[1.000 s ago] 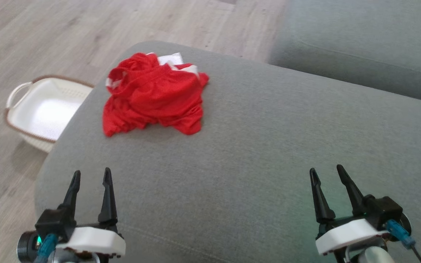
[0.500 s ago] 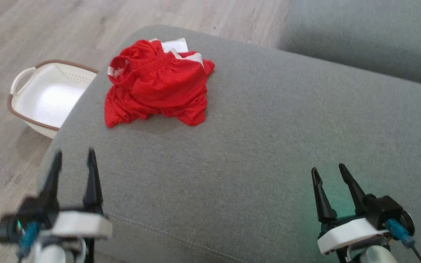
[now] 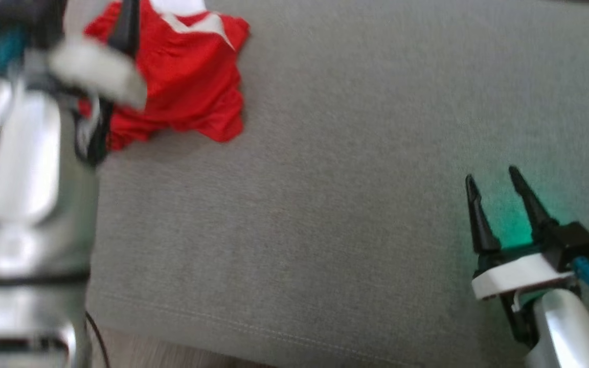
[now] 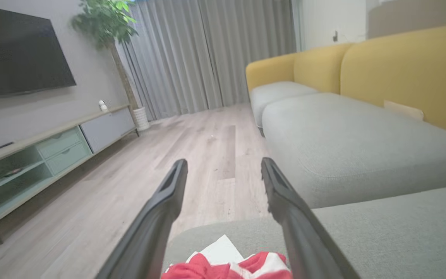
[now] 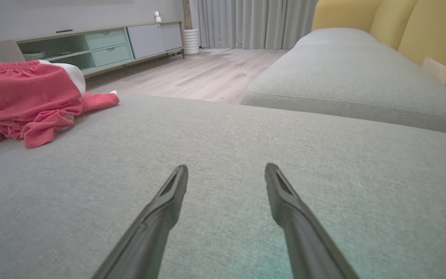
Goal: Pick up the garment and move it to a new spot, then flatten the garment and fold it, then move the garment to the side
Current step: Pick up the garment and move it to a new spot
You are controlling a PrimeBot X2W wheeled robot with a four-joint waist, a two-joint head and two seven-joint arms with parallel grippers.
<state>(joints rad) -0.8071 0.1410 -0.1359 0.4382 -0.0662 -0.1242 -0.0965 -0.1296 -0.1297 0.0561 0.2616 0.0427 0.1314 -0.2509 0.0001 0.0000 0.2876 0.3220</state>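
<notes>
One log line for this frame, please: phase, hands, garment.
phase: pre-grasp | left hand: open, over garment | right hand: open, over bare cushion | garment: crumpled on cushion, unheld

Ahead of your left pincer point(image 4: 223, 162), pale wood floor point(image 4: 215, 131) runs to grey curtains point(image 4: 207, 50). Left of the pincer, you have a dark television point(image 4: 18, 50) on the wall point(image 4: 91, 81) above a low cabinet point(image 4: 52, 143), and a potted plant point(image 4: 105, 19) stands by the curtains. Right of it, a grey sofa seat point(image 4: 354, 135) meets yellow backrests point(image 4: 401, 69) in soft, even light.
</notes>
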